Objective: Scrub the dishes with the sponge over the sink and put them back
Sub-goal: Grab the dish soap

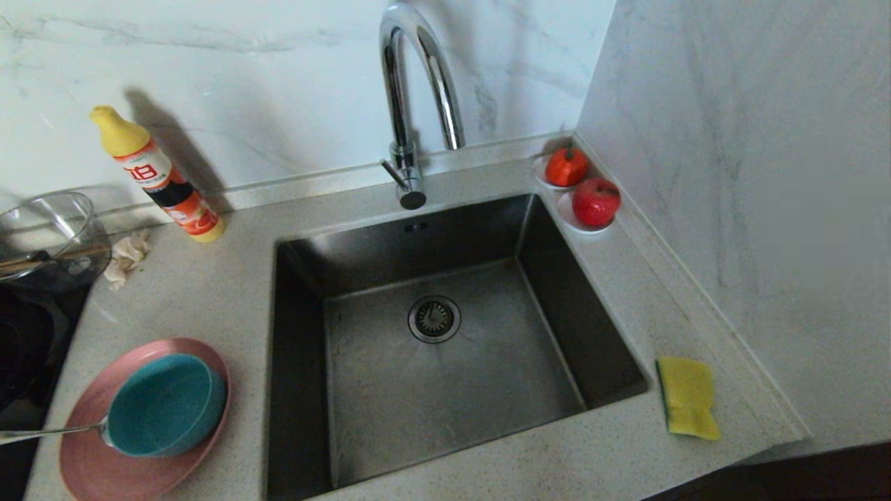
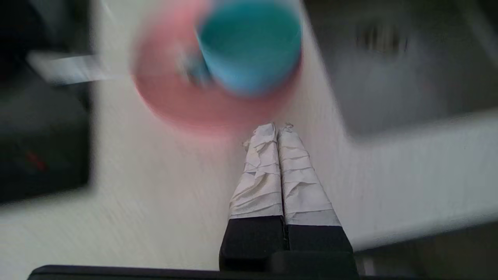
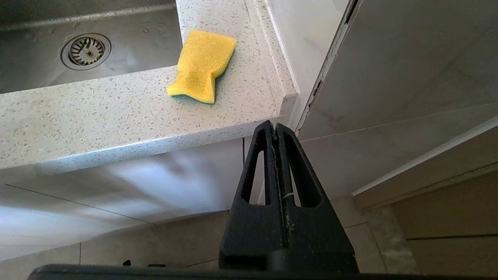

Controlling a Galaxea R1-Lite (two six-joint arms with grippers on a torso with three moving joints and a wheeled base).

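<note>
- Nearest the head camera, on the counter to the robot's left of the sink (image 1: 299, 334), sits the pink plate (image 1: 90, 459), with the teal bowl (image 1: 163, 403) resting on it toward its sink side.
- The spoon (image 1: 49, 433) lies with its bowl end tucked against the teal bowl's base and its handle running out away from the sink, past the plate's rim; its long axis is roughly parallel to the counter's front edge.
- The left gripper (image 2: 277, 128) hangs in front of and above the plate, its tape-wrapped fingers pressed together and holding nothing; in the left wrist view the pink plate (image 2: 175, 101) and teal bowl (image 2: 249, 42) lie straight ahead of the fingertips, apart from them.
- The right gripper (image 3: 274, 124) hangs in front of the counter's front edge, its black fingers together and empty.
- The sponge (image 1: 688, 396) lies yellow face up on the counter to the right of the sink, near the front corner; from the right gripper it is ahead, slightly toward the sink, its long axis running front to back.
- Judgement: the dishes are on the left arm's side and the sponge on the right arm's, so each arm is the nearer one for its own pick; both sets of fingers must spread first.
- Farther back stand the tap (image 1: 411, 104) and a detergent bottle (image 1: 156, 174).
</note>
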